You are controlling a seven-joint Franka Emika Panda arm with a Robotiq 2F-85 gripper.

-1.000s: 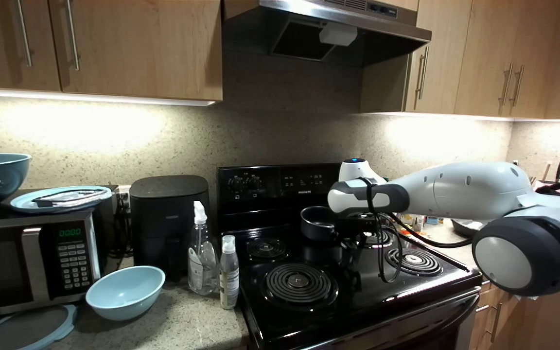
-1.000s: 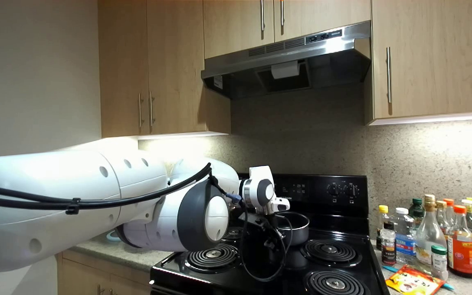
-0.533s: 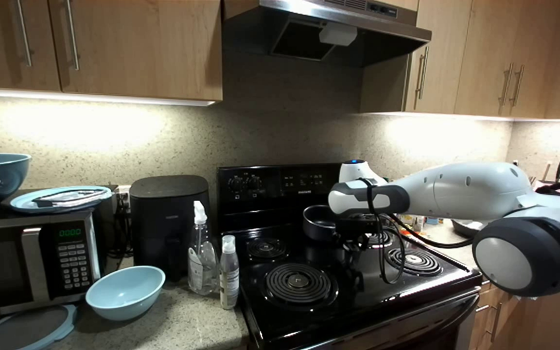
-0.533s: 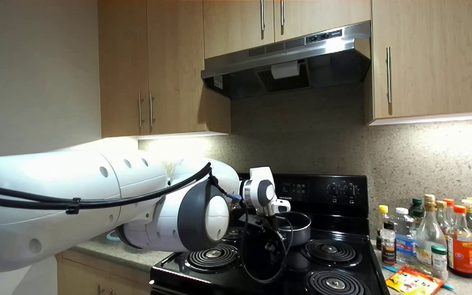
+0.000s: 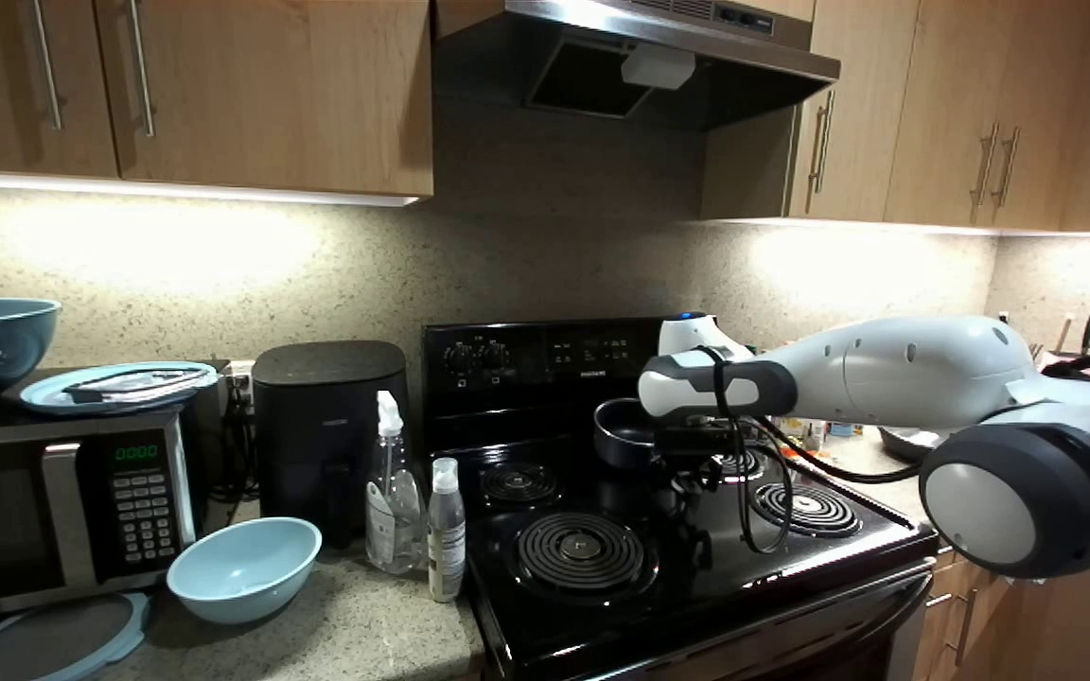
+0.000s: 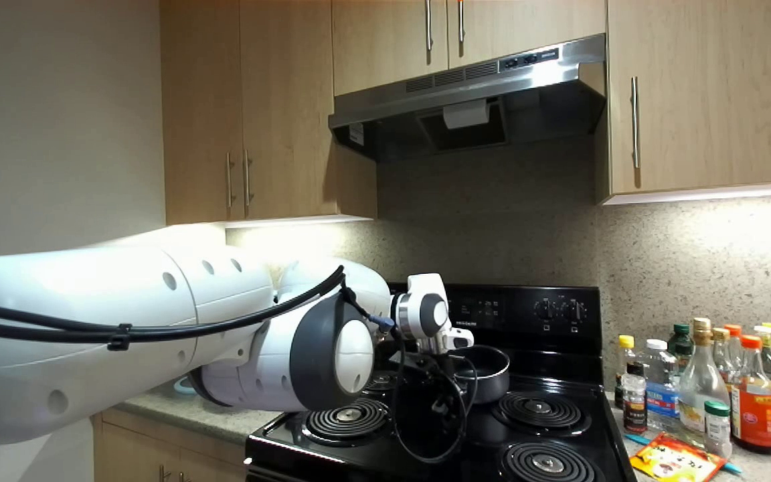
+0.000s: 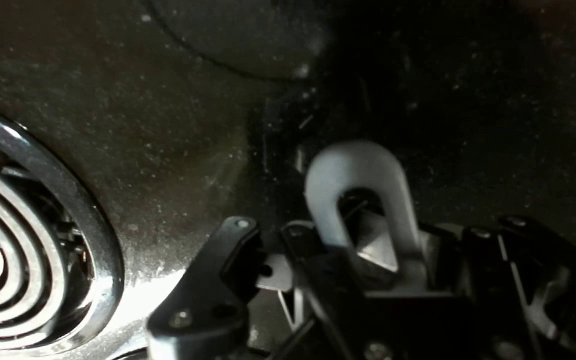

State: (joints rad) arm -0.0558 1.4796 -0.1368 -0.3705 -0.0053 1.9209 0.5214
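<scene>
Wrist view: The Robotiq gripper (image 7: 388,250) was clamped narrow on a grey handle (image 7: 358,162), its loop end projecting between the finger linkages. A coil burner (image 7: 55,272) lay to one side in the black cooktop (image 7: 168,150), apart from the gripper. Status, as judged: gripping was complete; release was not done.

In an exterior view, the saucepan (image 5: 616,452), taken as the handle's own, was located between the rear coil burners (image 5: 518,482), near the backguard (image 5: 545,369). Contact between its base and the cooktop could not be determined. A spray bottle (image 5: 394,520), a pump bottle (image 5: 447,549), an air fryer (image 5: 327,435) and a light-blue bowl (image 5: 242,577) occupied the adjoining counter.

In an exterior view, a cable loop (image 6: 429,460) hung near the saucepan and was judged the nearest obstruction. Sauce bottles (image 6: 753,408) and a seasoning packet (image 6: 676,460) lay beside the range; the range hood (image 6: 492,86) was overhead.
</scene>
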